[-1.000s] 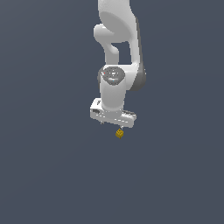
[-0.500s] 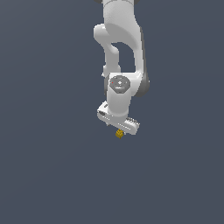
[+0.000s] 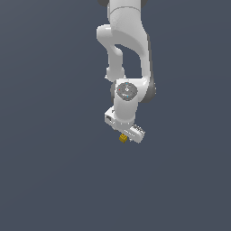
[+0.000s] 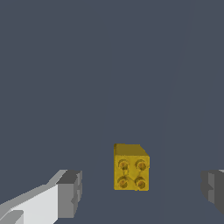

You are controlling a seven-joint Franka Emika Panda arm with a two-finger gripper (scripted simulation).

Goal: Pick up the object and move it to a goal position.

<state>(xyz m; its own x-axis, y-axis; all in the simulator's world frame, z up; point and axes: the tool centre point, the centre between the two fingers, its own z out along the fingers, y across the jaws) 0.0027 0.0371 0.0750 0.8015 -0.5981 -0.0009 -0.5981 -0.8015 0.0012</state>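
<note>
The gripper (image 4: 141, 192) hangs with jaws spread wide, the yellow cube (image 4: 130, 168) between its grey fingers (image 4: 70, 194), touching neither. Plain dark ground surrounds the cube (image 3: 123, 138); the white arm (image 3: 128, 54) rises directly above.

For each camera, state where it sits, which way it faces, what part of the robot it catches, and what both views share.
Exterior view: sits off the arm, looking at the white robot arm reaching down over a plain dark grey surface; arm, wrist and gripper show.
Wrist view: sits on the wrist, looking along the open jaws towards the grey surface; only the grey fingertips show, apart on either side.
Shared: the tiny mustard-yellow cube with four round marks, untouched between the jaws.
</note>
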